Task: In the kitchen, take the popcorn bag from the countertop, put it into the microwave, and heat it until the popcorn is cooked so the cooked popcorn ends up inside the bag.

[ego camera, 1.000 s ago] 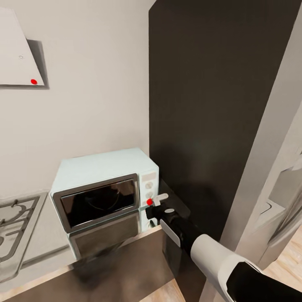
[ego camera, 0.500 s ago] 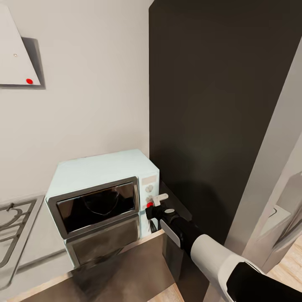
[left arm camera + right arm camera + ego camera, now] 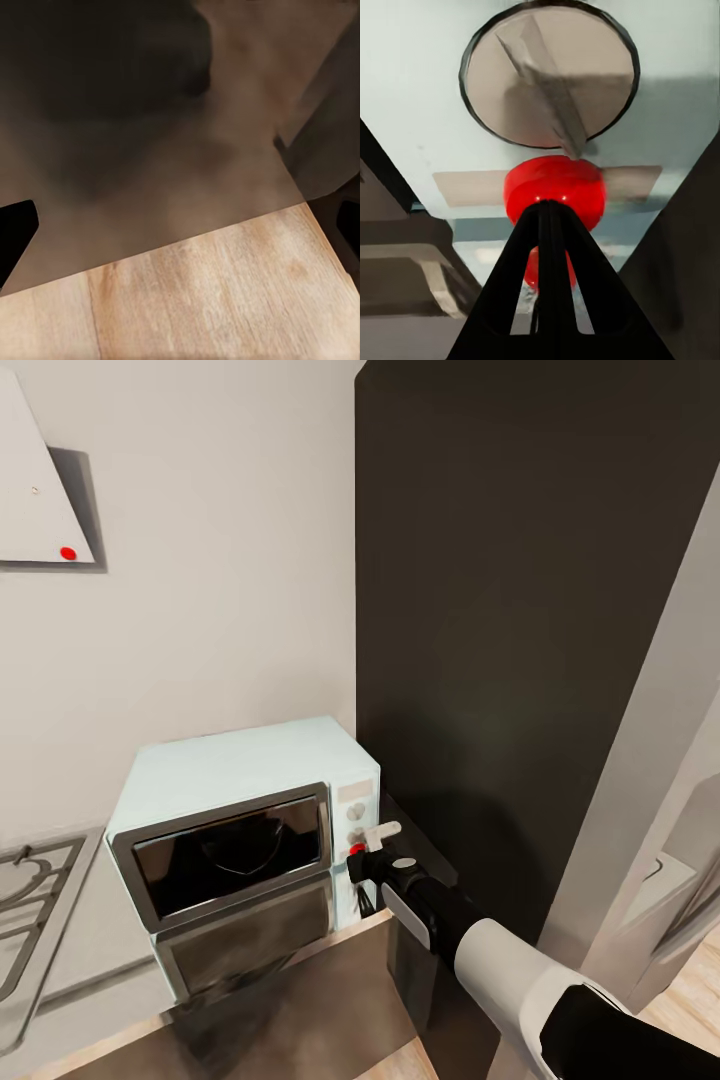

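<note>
My right gripper (image 3: 372,847) is held against the control panel of the microwave (image 3: 240,780), with its fingers pressed together into a single point on the red indicator light (image 3: 555,190), just below a round knob (image 3: 549,73). The microwave stands on the steel countertop (image 3: 300,1000) against the wall, beside a tall dark cabinet (image 3: 500,610), and its dark glass door is closed. Through the glass I see a dim shape, but I cannot tell whether it is the popcorn bag; the bag's location cannot be confirmed. With the door closed and my fingertips at the controls, I judge that loading is complete and the start step is in hand. Heating, and confirmation that the popcorn is cooked, remain. My left gripper (image 3: 180,225) hangs with its jaws spread and empty, above the countertop edge and the wood floor (image 3: 210,300).
</note>
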Robot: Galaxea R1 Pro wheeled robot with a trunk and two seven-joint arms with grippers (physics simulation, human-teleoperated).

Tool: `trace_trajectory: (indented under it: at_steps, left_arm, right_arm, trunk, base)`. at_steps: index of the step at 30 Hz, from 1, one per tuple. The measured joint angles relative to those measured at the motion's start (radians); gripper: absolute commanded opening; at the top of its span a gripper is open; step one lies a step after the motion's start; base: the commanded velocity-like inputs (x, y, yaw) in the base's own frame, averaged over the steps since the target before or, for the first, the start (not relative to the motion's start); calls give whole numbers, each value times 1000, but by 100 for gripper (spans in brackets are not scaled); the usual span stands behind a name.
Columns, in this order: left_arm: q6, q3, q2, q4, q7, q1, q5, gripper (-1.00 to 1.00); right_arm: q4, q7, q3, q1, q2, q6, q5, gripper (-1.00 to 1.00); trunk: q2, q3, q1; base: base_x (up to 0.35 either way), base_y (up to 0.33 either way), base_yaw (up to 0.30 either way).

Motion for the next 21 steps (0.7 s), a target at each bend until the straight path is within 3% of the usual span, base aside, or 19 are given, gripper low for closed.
trace_trajectory:
  at_steps: [21]
  left_arm:
    - [0,1,0,0,0,0,0,100]
  right_arm:
    - [0,0,0,5,0,0,0,-100]
  trunk:
    - [0,0,0]
  base:
    - [19,0,0]
